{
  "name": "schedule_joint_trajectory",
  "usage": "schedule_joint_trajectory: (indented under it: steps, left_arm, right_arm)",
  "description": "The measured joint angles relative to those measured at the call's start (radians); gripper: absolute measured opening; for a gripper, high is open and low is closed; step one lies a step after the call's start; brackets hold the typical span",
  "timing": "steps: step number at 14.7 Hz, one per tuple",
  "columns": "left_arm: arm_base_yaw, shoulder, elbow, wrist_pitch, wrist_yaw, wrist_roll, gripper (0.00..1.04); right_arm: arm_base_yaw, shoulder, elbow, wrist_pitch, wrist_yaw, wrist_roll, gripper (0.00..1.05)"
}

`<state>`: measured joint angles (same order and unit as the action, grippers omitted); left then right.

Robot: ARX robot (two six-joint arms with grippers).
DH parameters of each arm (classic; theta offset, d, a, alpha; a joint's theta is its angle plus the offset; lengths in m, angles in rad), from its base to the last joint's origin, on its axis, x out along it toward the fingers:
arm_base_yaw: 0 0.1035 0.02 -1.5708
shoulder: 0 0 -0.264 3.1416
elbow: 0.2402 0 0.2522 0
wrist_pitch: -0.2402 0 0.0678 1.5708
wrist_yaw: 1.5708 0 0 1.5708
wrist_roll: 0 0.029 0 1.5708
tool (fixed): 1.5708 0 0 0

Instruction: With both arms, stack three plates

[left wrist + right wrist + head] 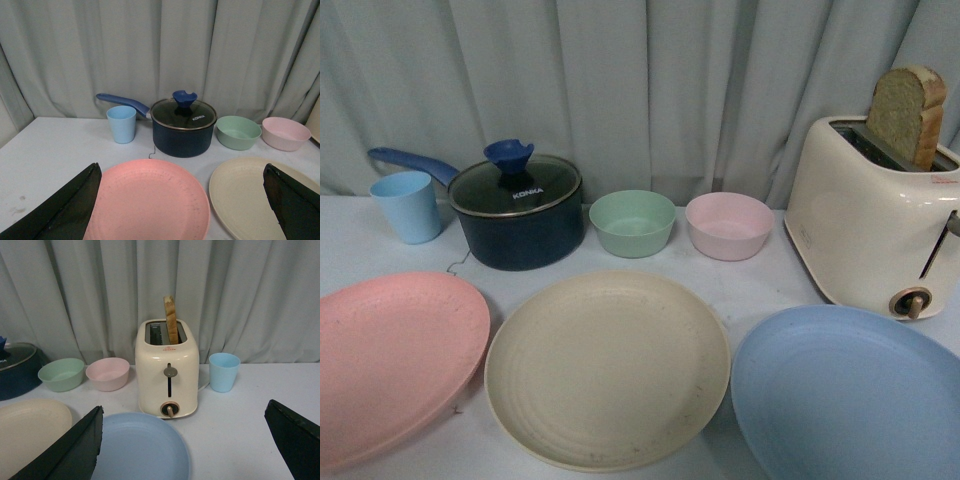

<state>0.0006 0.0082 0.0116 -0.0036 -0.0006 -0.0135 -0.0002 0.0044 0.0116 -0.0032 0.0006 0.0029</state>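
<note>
Three round plates lay flat, face up, along the table's near edge: pink plate left, cream plate centre, blue plate right. One green bowl and one pink bowl stood behind. The left gripper and right gripper were spread apart, empty.

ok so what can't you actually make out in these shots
- Front view: the pink plate runs off the left edge, and the light blue plate off the right and bottom edges.
- Front view: the toaster is cut by the right edge.
- Left wrist view: part of the cream plate is hidden behind a jaw of the left gripper.
- All views: the dark glass lid hides the contents of the pot.
</note>
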Motion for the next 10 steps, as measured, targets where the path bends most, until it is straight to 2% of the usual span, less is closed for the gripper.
schedule_joint_trajectory:
  steps: [10]
  left_arm:
    - [0.0, 0.0, 0.0, 0.0, 0.0, 0.0, 0.98]
  right_arm:
    - [0.0, 0.0, 0.0, 0.0, 0.0, 0.0, 0.98]
